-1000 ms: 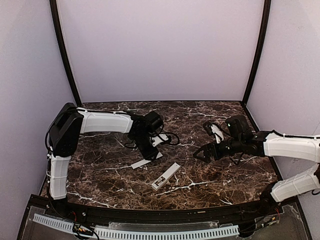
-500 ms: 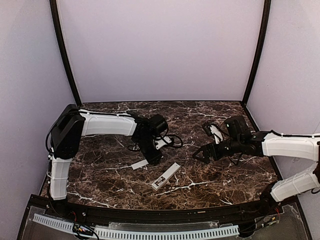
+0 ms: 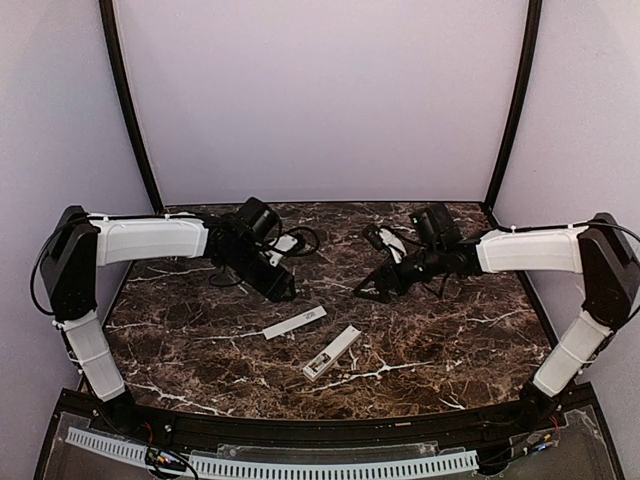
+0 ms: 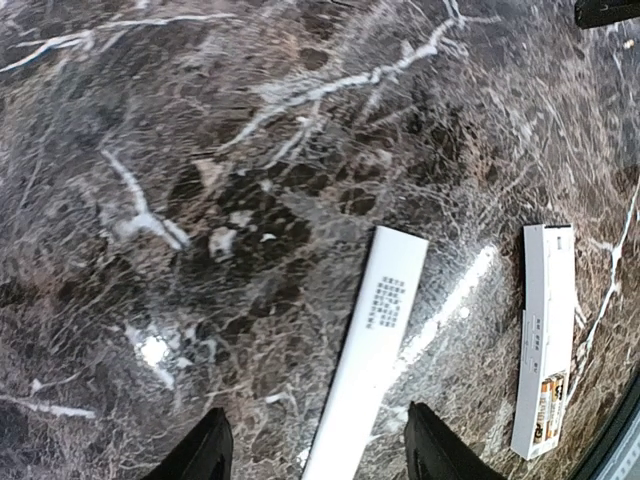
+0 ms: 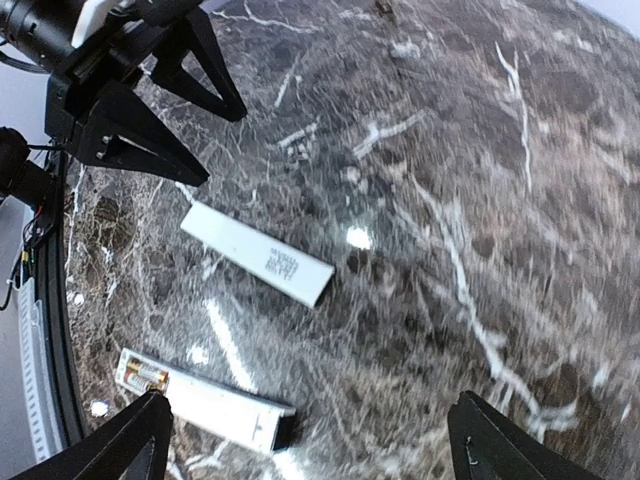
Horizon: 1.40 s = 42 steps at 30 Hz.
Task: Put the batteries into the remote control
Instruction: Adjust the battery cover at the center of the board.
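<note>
White remote control (image 3: 333,352) lies near flat strip (image 3: 295,323), apart.

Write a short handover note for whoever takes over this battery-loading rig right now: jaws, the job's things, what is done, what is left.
Left gripper: jaws open, empty, hovering above the table behind the flat white strip.
Right gripper: jaws wide open, empty, hovering opposite.
Remote control: flat on the table, compartment open, a battery showing at one end. The strip lies beside it, apart.
Done: battery looks seated; how many, unclear.
Left: probably fit the strip, if it is the cover.
</note>
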{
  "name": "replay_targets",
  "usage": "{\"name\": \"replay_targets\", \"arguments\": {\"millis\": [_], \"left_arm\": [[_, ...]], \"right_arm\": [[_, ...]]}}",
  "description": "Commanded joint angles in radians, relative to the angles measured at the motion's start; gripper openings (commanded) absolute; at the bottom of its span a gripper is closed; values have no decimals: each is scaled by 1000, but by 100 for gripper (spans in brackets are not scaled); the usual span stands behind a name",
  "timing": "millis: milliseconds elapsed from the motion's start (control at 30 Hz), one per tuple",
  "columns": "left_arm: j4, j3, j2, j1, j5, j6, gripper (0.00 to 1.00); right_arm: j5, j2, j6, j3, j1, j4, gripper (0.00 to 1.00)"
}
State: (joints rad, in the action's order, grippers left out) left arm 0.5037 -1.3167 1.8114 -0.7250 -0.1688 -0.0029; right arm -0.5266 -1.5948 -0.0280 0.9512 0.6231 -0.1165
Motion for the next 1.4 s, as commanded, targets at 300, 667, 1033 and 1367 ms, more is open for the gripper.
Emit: {"name": "replay_targets", "arguments": {"millis": [300,667,1033,1367], "left_arm": [[-229,276,-225,118,-63,-217,60],[-281,353,-294,146,-79,-272,60],[-305,389,-357,146,-84,-280,60],[-308,399,-379,147,-82,-276,60]], "right_arm": [[-71,-365,611,392,152,-158,97],[25,-583,762,606,214,-315,89],[114,-746,819,794,234,-541,59],[288,-802,799,784,255,-664,37]]}}
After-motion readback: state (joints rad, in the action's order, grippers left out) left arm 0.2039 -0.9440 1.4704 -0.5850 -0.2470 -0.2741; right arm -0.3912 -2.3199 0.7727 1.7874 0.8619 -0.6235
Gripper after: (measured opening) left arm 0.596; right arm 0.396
